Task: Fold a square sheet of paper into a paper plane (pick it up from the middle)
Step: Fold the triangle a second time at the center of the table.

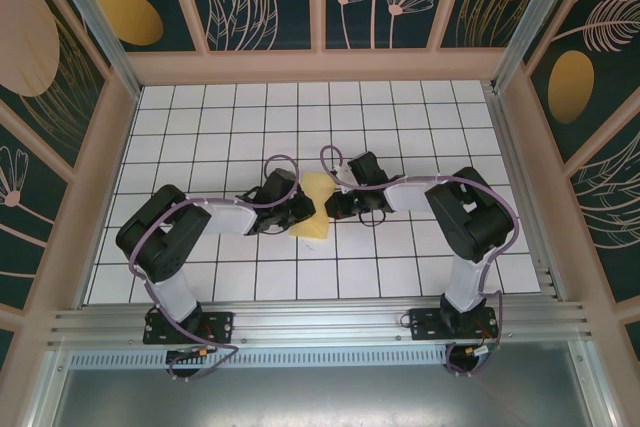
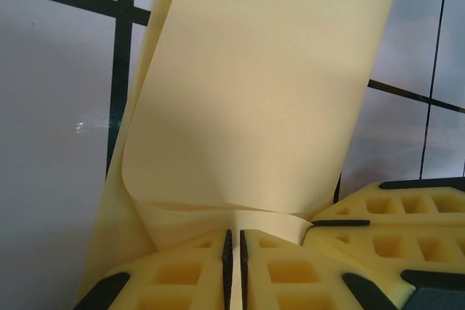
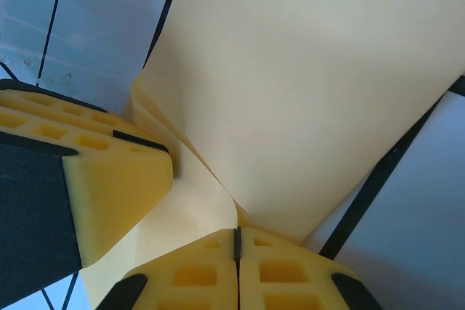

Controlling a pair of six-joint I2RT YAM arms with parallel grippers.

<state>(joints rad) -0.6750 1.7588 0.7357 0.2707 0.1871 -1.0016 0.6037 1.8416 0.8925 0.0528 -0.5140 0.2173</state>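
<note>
The square sheet of paper (image 1: 316,207) is pale yellow and sits between my two grippers at the middle of the grid table. It is bent up and curls over itself (image 2: 254,92), with a broad flap spreading away from the jaws (image 3: 312,85). My left gripper (image 2: 235,241) is part open around one lower edge of it, a thin strip of paper between the pads. My right gripper (image 3: 237,241) is shut on a pinched corner of the sheet. The two grippers nearly touch: the right one's fingers (image 2: 396,215) show beside the left one's, and a left finger (image 3: 109,179) shows beside the right jaws.
The white grid table (image 1: 230,117) extends round the paper. Pink-framed walls (image 1: 320,65) close the back and sides, and a metal rail (image 1: 320,322) runs along the near edge by the arm bases.
</note>
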